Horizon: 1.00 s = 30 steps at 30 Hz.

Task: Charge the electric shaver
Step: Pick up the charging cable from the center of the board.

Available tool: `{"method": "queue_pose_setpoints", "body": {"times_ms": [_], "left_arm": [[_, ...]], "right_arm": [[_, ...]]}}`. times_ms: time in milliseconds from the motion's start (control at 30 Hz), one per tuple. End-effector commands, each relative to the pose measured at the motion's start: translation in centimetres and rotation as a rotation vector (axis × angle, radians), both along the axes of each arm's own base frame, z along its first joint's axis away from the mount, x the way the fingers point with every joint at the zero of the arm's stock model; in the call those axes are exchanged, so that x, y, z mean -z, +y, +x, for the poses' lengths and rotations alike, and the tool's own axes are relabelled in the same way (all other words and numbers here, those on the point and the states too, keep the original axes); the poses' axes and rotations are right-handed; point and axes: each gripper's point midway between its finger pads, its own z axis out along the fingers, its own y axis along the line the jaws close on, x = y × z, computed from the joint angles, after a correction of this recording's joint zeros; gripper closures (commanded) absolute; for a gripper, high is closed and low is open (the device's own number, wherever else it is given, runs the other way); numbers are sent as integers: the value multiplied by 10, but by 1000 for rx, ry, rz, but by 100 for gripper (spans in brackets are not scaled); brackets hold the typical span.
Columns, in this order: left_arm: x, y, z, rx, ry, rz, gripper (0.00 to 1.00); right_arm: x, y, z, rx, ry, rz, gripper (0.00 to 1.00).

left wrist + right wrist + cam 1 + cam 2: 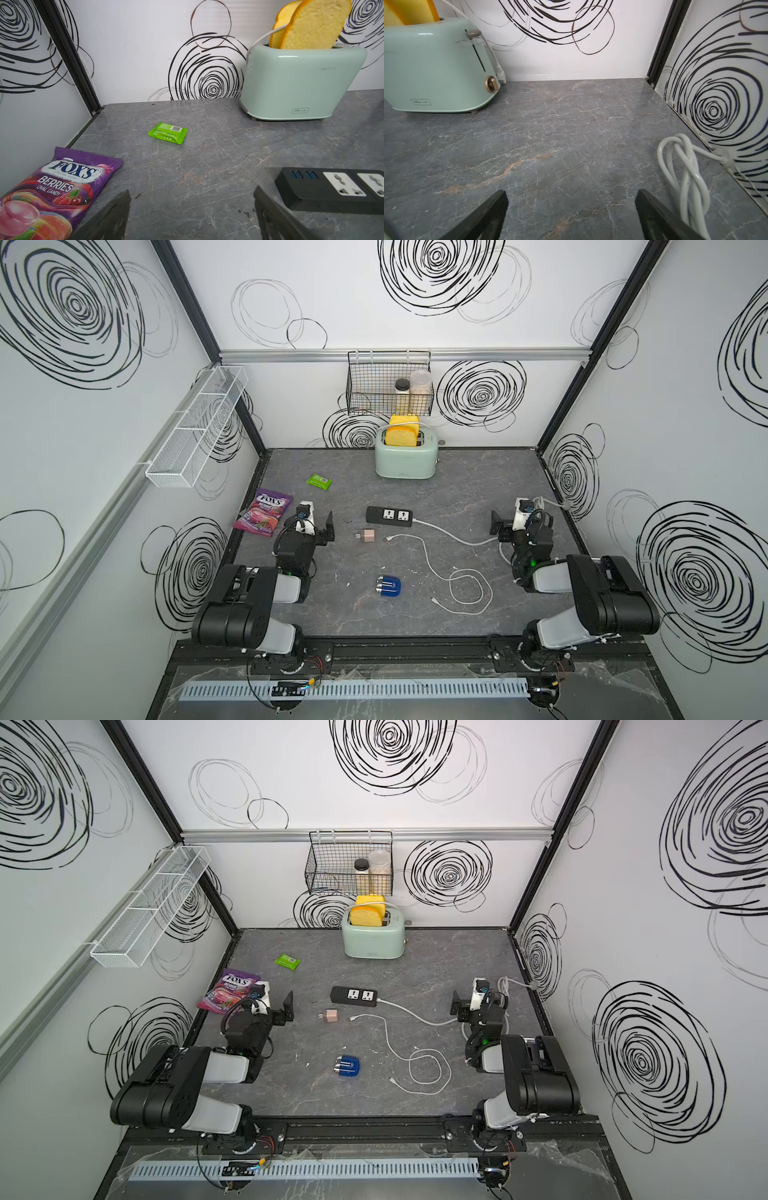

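The blue electric shaver (388, 585) lies near the front edge of the tabletop (457, 489). The left gripper (192, 194) and the right gripper (572, 194) are both spread wide, holding nothing.

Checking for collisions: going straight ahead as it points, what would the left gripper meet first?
Probably the green packet, lying slightly off-centre ahead of the left gripper; past that, the back wall. Height is hard to judge.

Candy bag (52, 193) cut off by the left wrist view's edge, black power strip (332, 191) running out of it too, toaster (436, 66) half lost past the right wrist view's border, knotted white cord (685, 176) trailing out there, charging port of the electric shaver (388, 585) too small to tell in both top views
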Motion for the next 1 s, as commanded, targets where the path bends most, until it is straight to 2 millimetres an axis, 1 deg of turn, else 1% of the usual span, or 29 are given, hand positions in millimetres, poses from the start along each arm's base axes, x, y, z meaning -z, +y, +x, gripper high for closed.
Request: {"method": "queue_pose_setpoints", "body": {"times_ms": [0, 100, 167, 333, 400, 533, 967], "left_arm": [[-20, 0, 5, -6, -69, -10, 3], [-20, 0, 5, -7, -69, -13, 3], [-20, 4, 5, -27, -68, -18, 3], [-20, 3, 5, -28, -66, -13, 3], [-22, 6, 3, -14, -79, -35, 3], [-21, 1, 5, -25, -70, -2, 3], [-20, 2, 6, -20, -64, -14, 3]], "right_arm": [[-11, 1, 3, -3, -31, 2, 2], [-10, 1, 3, -2, -30, 2, 2], [-11, 1, 3, -3, -30, 2, 2], [-11, 1, 3, -3, -32, 2, 2], [-11, 1, 3, -4, -32, 2, 2], [-10, 1, 3, -5, -29, 2, 2], [-11, 2, 4, -12, -31, -2, 2]]}}
